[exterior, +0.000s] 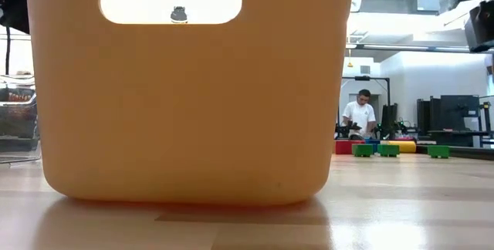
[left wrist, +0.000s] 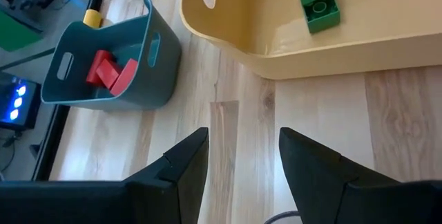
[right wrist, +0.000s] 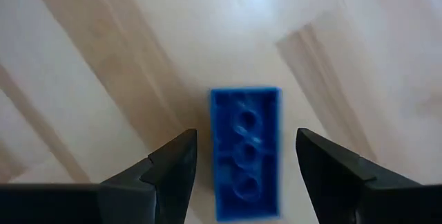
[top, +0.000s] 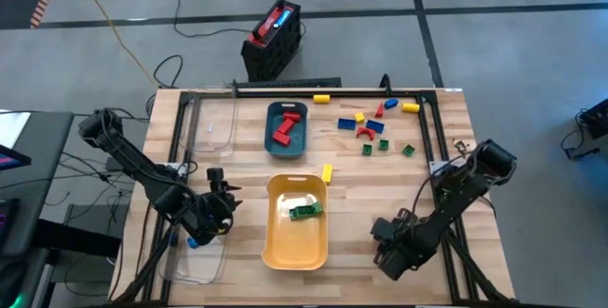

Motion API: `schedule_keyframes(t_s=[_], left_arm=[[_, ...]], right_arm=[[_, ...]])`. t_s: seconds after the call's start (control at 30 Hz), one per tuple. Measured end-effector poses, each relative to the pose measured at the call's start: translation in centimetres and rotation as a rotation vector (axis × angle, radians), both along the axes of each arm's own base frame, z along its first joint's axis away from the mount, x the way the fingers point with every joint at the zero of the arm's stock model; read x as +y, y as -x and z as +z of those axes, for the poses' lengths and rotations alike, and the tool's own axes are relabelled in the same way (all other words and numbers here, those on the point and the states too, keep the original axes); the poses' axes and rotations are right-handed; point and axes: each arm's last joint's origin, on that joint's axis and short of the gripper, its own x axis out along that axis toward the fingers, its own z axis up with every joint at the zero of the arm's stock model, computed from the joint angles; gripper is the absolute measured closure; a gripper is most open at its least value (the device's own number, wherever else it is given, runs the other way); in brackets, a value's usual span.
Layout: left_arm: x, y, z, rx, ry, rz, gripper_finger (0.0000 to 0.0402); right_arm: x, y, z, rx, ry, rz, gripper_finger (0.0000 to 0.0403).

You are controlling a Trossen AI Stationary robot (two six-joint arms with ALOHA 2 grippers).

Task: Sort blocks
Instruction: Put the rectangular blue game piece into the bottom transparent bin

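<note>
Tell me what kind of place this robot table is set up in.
Probably a robotics lab or workshop hall. The wooden table stands on a grey floor with a trailing yellow cable, and beyond it a person works among dark equipment racks.

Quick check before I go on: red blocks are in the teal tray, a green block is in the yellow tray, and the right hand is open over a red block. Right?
Nearly. The right wrist view shows the right hand open over a blue block, not a red one. The rest holds: red blocks in the teal tray, a green block in the yellow tray.
</note>
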Motion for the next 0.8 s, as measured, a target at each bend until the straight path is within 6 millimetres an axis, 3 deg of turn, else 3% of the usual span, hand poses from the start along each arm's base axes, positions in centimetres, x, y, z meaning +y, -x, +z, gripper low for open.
schedule_keyframes(t_s=[0.3, 0.57, 0.7, 0.8], left_arm=[[0.1, 0.1, -0.1, 0.014, -0.010, 0.001, 0.0228], [0.1, 0.1, -0.1, 0.019, -0.004, -0.002, 0.0228], [0.1, 0.1, -0.1, 0.028, 0.008, -0.007, 0.0228], [0.0, 0.1, -0.1, 0.029, 0.007, -0.010, 0.0228]], right_arm=[[-1.0, -0.2, -1.2, -0.001, 0.001, -0.006, 0.0169], [-2.0, -1.3, -1.3, -0.009, -0.003, 0.022, 0.0307], [-2.7, -2.3, -0.8, -0.014, 0.024, 0.045, 0.0311], [-3.4, -3.0, 0.9, -0.071, 0.117, 0.060, 0.0311]])
